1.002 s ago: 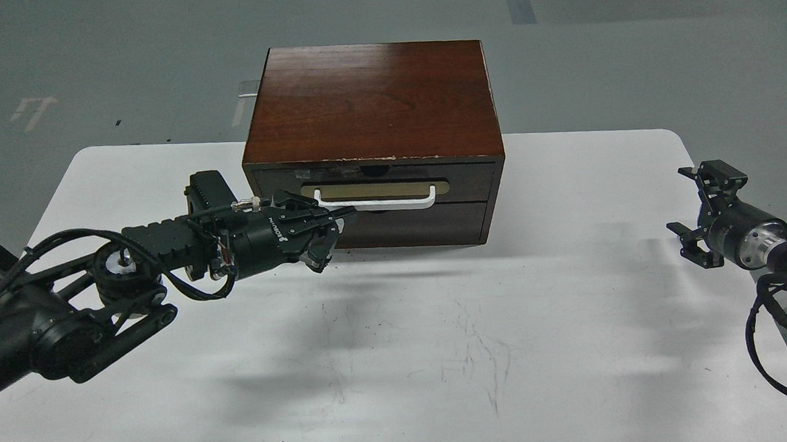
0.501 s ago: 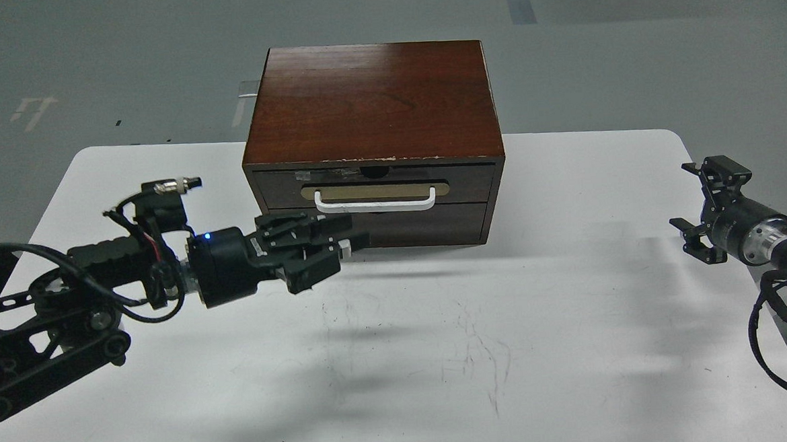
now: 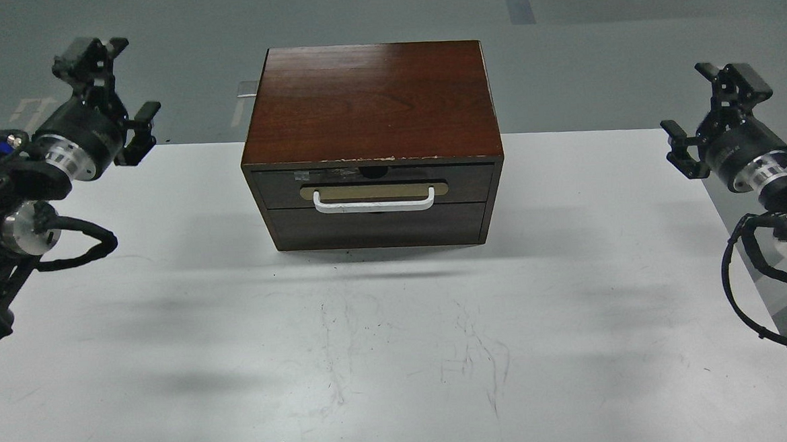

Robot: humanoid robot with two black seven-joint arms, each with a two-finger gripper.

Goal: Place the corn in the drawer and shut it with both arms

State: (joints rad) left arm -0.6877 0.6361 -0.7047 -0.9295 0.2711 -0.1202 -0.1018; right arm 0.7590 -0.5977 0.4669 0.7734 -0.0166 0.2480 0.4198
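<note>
Head view: drawer (image 3: 373,187) flush shut, corn unseen. Left end effector (image 3: 112,94), right end effector (image 3: 710,113) spread open, empty, well apart from cabinet (image 3: 370,101). Judgement: task looks finished.

From my head camera I see the brown wooden cabinet (image 3: 371,107) standing toward the far side of the white table (image 3: 400,355). Its drawer (image 3: 378,185) sits flush in the front, shut, with the white bar handle (image 3: 373,202) across the tan oval plate (image 3: 373,190) and chipped paint along the top edge. A plain dark panel (image 3: 377,227) lies below it. My left gripper (image 3: 120,84) hangs off the table's far left corner, fingers spread apart and holding nothing. My right gripper (image 3: 708,113) hovers at the table's right edge, likewise spread and empty. Both are well apart from the cabinet. The tabletop bears faint scuff marks (image 3: 471,351) near the middle
</note>
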